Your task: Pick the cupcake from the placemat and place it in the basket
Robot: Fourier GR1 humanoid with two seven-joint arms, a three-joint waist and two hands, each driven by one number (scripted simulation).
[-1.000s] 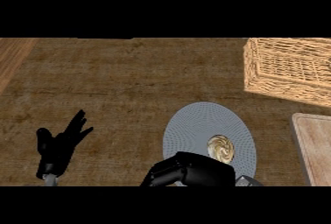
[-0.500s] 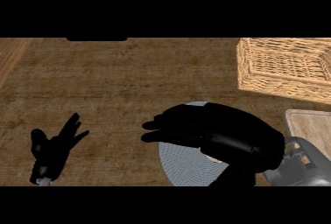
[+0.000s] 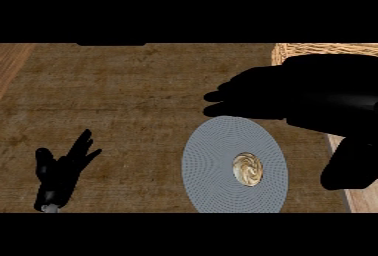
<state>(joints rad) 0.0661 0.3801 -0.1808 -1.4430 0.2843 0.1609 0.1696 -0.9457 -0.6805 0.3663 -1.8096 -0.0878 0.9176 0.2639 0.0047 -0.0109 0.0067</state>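
Brown wooden counter top (image 3: 140,100); lighter wooden board (image 3: 362,197) at right edge.

A brown, wood-grained worktop (image 3: 133,100) carries a round grey placemat (image 3: 214,150) at lower right and a wicker basket (image 3: 291,49) at its upper right corner.

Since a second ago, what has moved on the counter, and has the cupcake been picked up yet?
The right hand rose from the view's lower edge, passed over the placemat and now hangs beyond its far side, toward the basket, fingers extended leftward. The cupcake sits uncovered on the placemat, not picked up. The left hand stayed open at lower left; the view shifted slightly.
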